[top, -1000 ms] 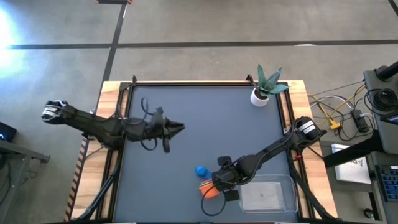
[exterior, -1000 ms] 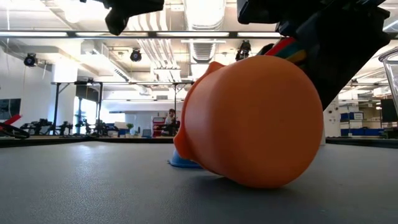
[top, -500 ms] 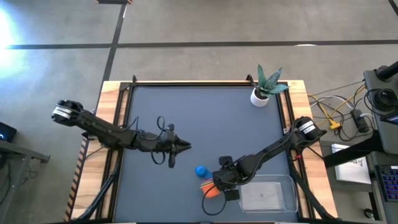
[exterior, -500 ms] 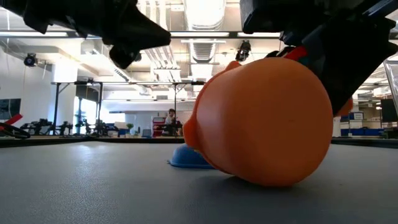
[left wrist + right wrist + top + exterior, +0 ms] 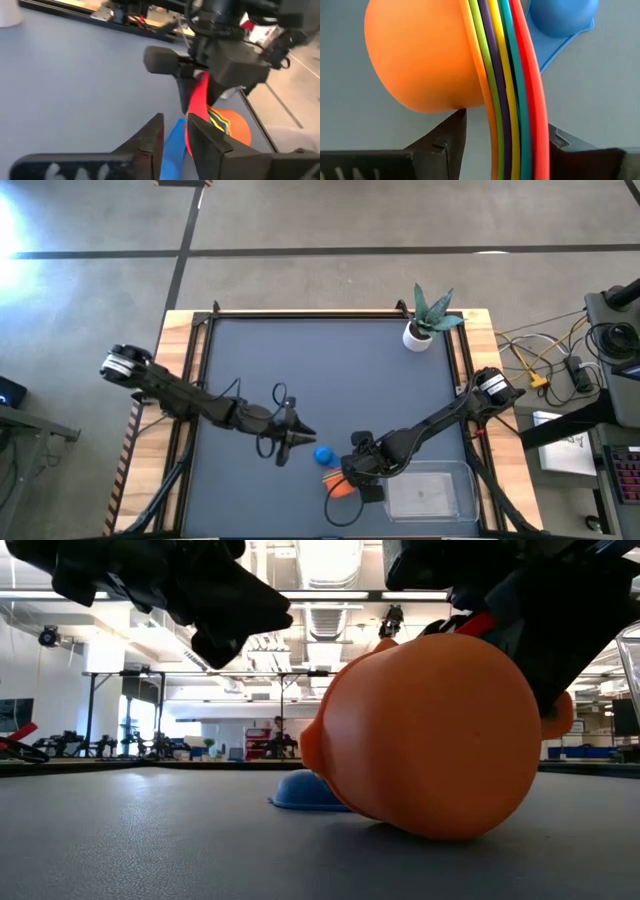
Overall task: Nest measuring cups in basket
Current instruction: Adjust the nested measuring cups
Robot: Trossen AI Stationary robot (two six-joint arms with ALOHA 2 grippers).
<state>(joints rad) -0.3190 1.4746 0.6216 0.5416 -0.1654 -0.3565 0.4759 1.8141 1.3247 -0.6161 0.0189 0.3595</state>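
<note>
A stack of nested measuring cups (image 5: 341, 486), orange outermost, lies on its side on the dark mat just left of the clear basket (image 5: 470, 478). Its orange bowl (image 5: 430, 735) rests on the mat. My right gripper (image 5: 352, 472) is part open around the stack's handles. A lone blue cup (image 5: 323, 454) lies on the mat as a low dome (image 5: 303, 795) behind the stack. My left gripper (image 5: 300, 435) hovers just left of the blue cup, pointing at it, its fingers (image 5: 150, 142) a narrow gap apart with nothing between them. My right gripper has the fanned bundle of handles (image 5: 510, 100), orange through red, between its two fingers (image 5: 451, 137). The fingers come slanting down from the table's right, one on the orange side and one on the red side. The orange bowl's round wall rests on the mat.
A small white pot with a green plant (image 5: 420, 332) stands at the far right corner. The basket sits at the near right, close to the table's front edge. Raised rails (image 5: 200, 340) run along the table's sides. Bare mat lies at the centre and far left.
My left gripper has come down and moved toward the table's right and near edge, nearing the blue cup. The orange stack has tipped and shifted a little on the mat while my right arm stayed in place.
</note>
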